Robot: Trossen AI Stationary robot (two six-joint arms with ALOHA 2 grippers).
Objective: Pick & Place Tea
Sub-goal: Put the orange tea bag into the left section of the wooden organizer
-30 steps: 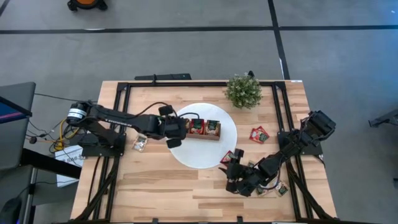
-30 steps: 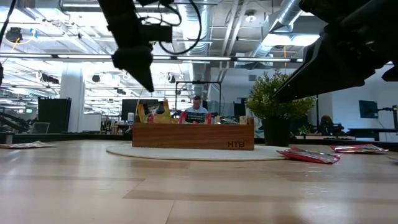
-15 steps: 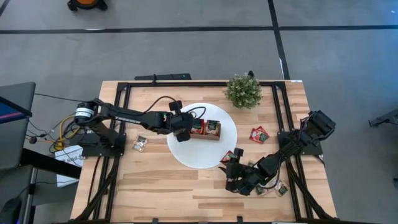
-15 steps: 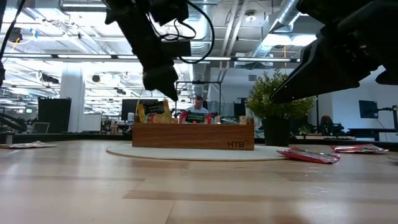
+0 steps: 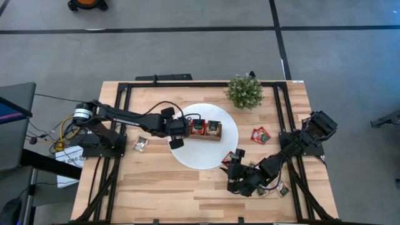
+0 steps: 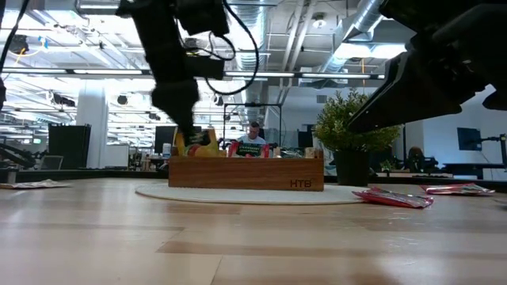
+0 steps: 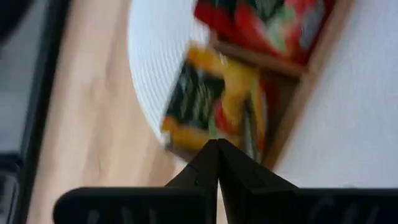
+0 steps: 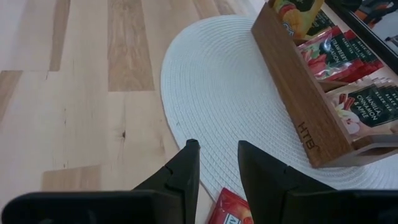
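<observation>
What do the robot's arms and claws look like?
Both arms are dark, almost black, and jointed. The left arm has a silver ring near its base and thin black cables looping over it. Each claw, left claw and right claw, has two flat, black, wedge-shaped fingers.

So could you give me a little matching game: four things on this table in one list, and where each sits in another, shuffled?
Things:
1. wooden box
2. green plant
3. left hand
4. right hand

Places:
A. by the table's far edge, off the disc
B. on the white disc
C. over the bare wood near the disc's near right rim
D. at the box's left end, fingers shut

Pairs: 1-B, 2-A, 3-D, 4-C
</observation>
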